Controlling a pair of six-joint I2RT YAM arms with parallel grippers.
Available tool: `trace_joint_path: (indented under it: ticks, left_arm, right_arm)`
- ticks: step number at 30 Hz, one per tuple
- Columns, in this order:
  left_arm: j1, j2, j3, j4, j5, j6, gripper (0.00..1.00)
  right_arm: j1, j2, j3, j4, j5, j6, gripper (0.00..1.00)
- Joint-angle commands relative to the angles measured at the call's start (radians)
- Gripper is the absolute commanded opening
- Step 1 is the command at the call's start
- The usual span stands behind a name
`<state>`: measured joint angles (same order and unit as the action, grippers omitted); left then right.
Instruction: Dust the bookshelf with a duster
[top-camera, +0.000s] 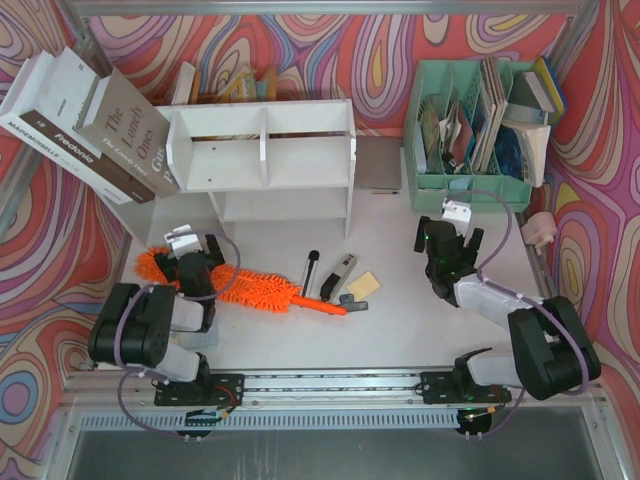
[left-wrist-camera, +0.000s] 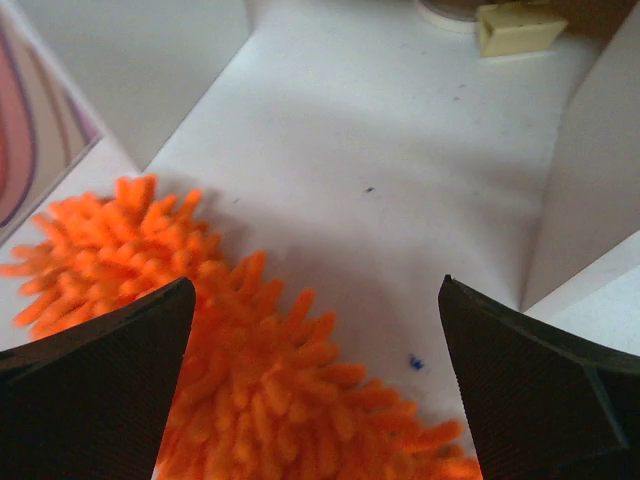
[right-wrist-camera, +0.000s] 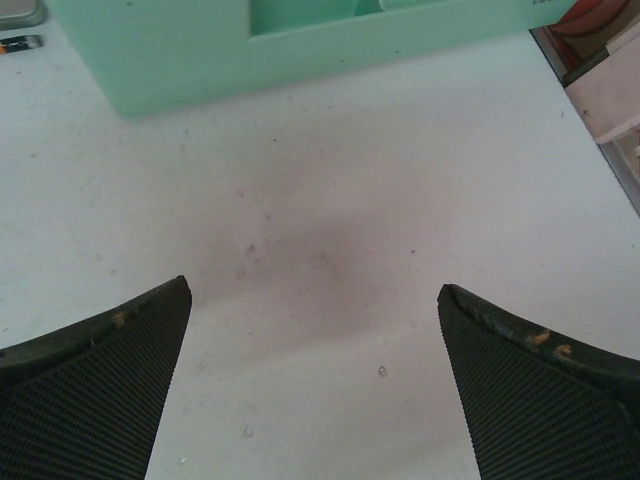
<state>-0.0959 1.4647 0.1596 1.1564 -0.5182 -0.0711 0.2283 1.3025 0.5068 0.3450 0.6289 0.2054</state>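
Note:
The white two-tier bookshelf (top-camera: 265, 160) stands at the back centre-left of the table. The fluffy orange duster (top-camera: 235, 285) lies on the table in front of it, its orange handle (top-camera: 325, 304) pointing right. My left gripper (top-camera: 197, 250) hangs over the duster's left half, open, with the orange strands (left-wrist-camera: 280, 390) between and below its fingers but not gripped. The shelf's lower tier (left-wrist-camera: 380, 130) shows ahead in the left wrist view. My right gripper (top-camera: 440, 240) is open and empty over bare table (right-wrist-camera: 320, 260), in front of the organizer.
A mint-green slotted organizer (top-camera: 480, 130) with books stands at back right, its wall close in the right wrist view (right-wrist-camera: 200, 50). Stacked books (top-camera: 85, 125) lean at back left. A black pen (top-camera: 310, 268), a grey tool (top-camera: 340, 275) and a yellow pad (top-camera: 363, 285) lie mid-table.

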Motion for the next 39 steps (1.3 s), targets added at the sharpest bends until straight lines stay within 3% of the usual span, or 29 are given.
trace_joint_path:
  ticks: [1,4,6,8,11,13,18,21,23,25,39]
  left_arm:
    - [0.019,0.136,0.024,0.209,0.155,0.030,0.98]
    - [0.050,0.043,0.059,-0.010,0.173,-0.028,0.98]
    - [0.071,0.090,0.073,0.044,0.172,-0.042,0.98]
    - [0.084,0.036,0.099,-0.085,0.184,-0.071,0.98]
    - [0.093,0.072,0.092,-0.021,0.193,-0.064,0.98]
    - [0.094,0.039,0.109,-0.112,0.191,-0.077,0.98]
    - [0.094,0.045,0.129,-0.138,0.197,-0.076,0.98]
    - [0.094,0.062,0.154,-0.153,0.223,-0.061,0.98]
    - [0.094,0.060,0.191,-0.232,0.247,-0.053,0.98]
    - [0.094,0.061,0.192,-0.229,0.260,-0.050,0.98]
    - [0.094,0.062,0.193,-0.229,0.259,-0.049,0.98]
  right_arm:
    - [-0.049,0.062,-0.050,0.266,-0.040,-0.063,0.99]
    - [-0.072,0.105,-0.100,0.414,-0.067,-0.112,0.99]
    - [-0.091,0.133,-0.129,0.513,-0.092,-0.138,0.99]
    - [-0.100,0.155,-0.153,0.585,-0.117,-0.146,0.99]
    - [-0.105,0.198,-0.185,0.711,-0.150,-0.164,0.99]
    - [-0.111,0.207,-0.195,0.753,-0.204,-0.174,0.99]
    - [-0.127,0.316,-0.212,0.933,-0.291,-0.203,0.99]
    - [-0.147,0.338,-0.151,0.825,-0.432,-0.209,0.99]
    - [-0.183,0.386,-0.180,0.934,-0.484,-0.202,0.99]
    - [-0.190,0.380,-0.169,0.888,-0.514,-0.197,0.99]
    - [-0.192,0.377,-0.169,0.885,-0.515,-0.201,0.99]
